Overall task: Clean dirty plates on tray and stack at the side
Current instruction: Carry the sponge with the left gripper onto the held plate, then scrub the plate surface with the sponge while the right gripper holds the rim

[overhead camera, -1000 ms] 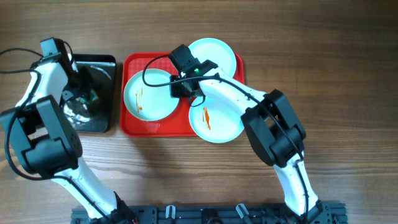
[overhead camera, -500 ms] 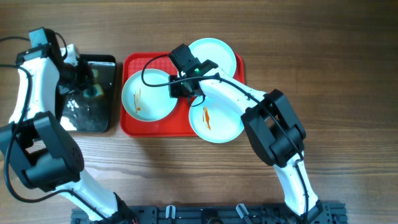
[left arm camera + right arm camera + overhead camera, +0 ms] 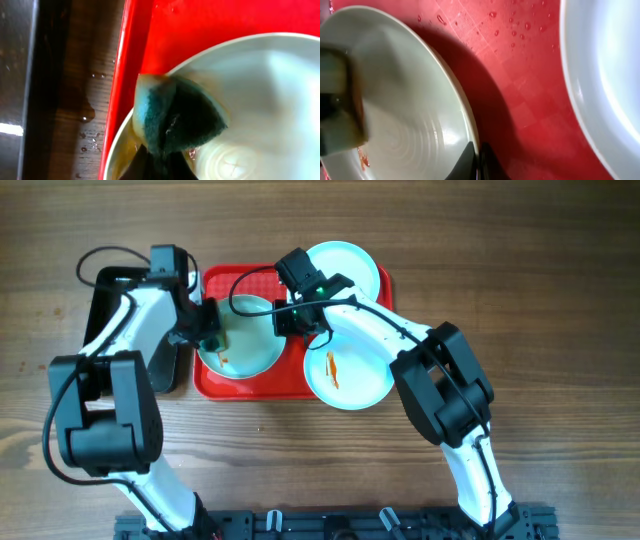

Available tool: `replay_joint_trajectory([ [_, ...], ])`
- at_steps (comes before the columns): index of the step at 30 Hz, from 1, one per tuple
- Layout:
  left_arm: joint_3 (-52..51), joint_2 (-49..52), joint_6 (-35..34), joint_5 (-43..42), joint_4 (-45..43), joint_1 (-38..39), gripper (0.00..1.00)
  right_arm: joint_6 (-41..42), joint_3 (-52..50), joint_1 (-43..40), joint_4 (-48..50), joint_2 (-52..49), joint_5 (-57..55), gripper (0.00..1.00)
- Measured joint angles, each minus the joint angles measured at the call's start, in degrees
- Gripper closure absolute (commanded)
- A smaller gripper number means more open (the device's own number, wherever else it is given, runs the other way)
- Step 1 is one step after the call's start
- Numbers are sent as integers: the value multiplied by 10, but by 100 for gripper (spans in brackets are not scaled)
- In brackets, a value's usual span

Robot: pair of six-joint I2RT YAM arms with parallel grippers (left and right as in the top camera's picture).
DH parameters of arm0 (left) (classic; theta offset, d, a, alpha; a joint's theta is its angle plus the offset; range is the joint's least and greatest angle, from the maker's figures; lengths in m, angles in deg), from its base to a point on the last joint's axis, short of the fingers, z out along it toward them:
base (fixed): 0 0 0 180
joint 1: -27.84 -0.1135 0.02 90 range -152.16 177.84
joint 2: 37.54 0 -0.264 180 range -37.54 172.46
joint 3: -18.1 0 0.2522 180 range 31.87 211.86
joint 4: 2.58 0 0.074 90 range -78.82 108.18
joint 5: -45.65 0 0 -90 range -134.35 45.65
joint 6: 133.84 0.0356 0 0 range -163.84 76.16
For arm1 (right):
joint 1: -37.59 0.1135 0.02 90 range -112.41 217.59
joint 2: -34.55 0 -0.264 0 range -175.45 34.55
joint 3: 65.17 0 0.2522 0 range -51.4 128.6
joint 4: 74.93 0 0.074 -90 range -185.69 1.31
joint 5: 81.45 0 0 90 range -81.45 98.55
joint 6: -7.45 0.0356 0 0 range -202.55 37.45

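Eyes on the left-end plate [image 3: 250,345]: it sat in the left half of the red tray [image 3: 250,385], with a thin orange-brown smear [image 3: 223,340] on the side nearest the tray's left wall. My left claw [image 3: 156,165] was clamped on a teal sponge [image 3: 175,117], and the sponge lay on that plate's inner face, right at the rim by the tray's left wall. On the opposite rim, toward the tray's middle, my right claw [image 3: 475,160] had its fingers pinched together on the plate's edge.

Two more plates filled the tray's right half. The far-corner plate [image 3: 345,268] looked clean from overhead. The near-corner plate [image 3: 355,385] carried an orange streak [image 3: 331,370] and hung over the tray's front edge.

Wet beads dotted the tray floor [image 3: 520,30] between the plates. Just beyond the tray's left wall I saw a strip of wet desk [image 3: 87,112], then the black tray [image 3: 172,370], half hidden under my left arm. The wooden desk [image 3: 560,300] carried both trays.
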Motion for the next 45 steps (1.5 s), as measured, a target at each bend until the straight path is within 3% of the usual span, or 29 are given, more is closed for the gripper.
replay_joint_trajectory([
  [12, -8, -10, -62, 16, 99, 99, 96, -4, 0, -2, -2, -2, 0, 96],
  [17, -14, -12, -178, 5, 113, 104, 96, -4, 0, -2, -1, -2, 2, 96],
  [22, -38, -27, -246, 41, 57, 107, 96, -4, 0, -2, 5, -3, 2, 96],
  [30, -55, -21, -269, 218, -99, 117, 96, 21, 0, -5, 9, -3, 0, 96],
  [33, -56, -19, -269, 238, -113, 117, 96, 25, 0, -5, 9, -3, 0, 96],
  [41, -48, -20, -232, 132, -73, 85, 96, 10, 0, -18, 58, -8, 8, 95],
  [45, -47, -21, -202, 22, -67, 42, 96, -6, 0, -27, 95, -9, 13, 81],
])
